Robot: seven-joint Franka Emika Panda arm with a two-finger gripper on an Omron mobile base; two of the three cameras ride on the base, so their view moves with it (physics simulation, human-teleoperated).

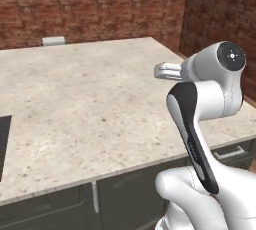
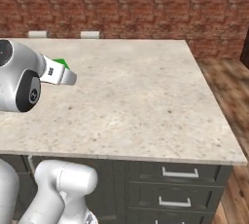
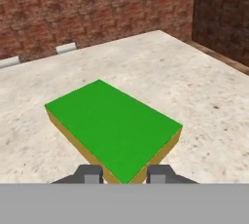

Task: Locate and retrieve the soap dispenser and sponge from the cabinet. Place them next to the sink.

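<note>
At the far left edge of the beige stone countertop [image 1: 90, 104] in the left base view sits the black sink [image 1: 4, 146]. Further right, the gripper [image 3: 124, 175] hangs above the counter with its jaws narrowly parted, clamped on the near end of the sponge [image 3: 114, 128]. The sponge's green top faces up over its yellow layer, held clear of the surface. Silver-handled drawers [image 2: 180, 189] sit below the counter at right.

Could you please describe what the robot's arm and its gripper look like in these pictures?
The arm is glossy white with rounded links, a black band along one link and dark round joint caps. The gripper has two small dark grey blocky jaws. No cables show.
</note>
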